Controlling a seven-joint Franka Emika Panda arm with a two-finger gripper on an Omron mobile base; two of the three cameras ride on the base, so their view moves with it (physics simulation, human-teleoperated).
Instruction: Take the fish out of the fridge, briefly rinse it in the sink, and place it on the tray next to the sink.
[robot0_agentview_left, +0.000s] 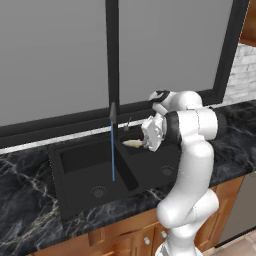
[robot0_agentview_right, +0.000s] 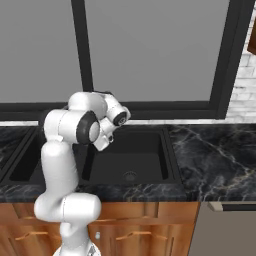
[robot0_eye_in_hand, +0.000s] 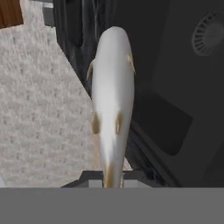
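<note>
Here, in the left base view, my white arm bends over the black sink (robot0_agentview_left: 100, 170), which sits recessed in the veined dark marble counter (robot0_agentview_left: 25, 200). The pincer (robot0_agentview_left: 144, 143) points left over the divider between the two basins, and the fish (robot0_agentview_left: 133, 144) sticks out from it as a small pale sliver, held in the air above the sink. A thin blue stream of water (robot0_agentview_left: 113, 152) falls from the dark faucet (robot0_agentview_left: 113, 112) into the left basin; the fish is just to the right of that stream, not touching it. A large window (robot0_agentview_left: 60, 55) stands behind.

In the right base view, the arm's own upper links cover the fingers, so I cannot pick out the fish there. This side does show the right basin's drain (robot0_agentview_right: 130, 176) and a pale brick wall (robot0_agentview_right: 245, 85) at far right.

In the hand view, the fish (robot0_eye_in_hand: 112, 100) runs lengthwise away from the camera, silvery-white with small tan fins, its narrow tail end pinched between the closed-in fingertips (robot0_eye_in_hand: 131, 174). Beyond it lie the dark basin and a round drain (robot0_eye_in_hand: 209, 33).
</note>
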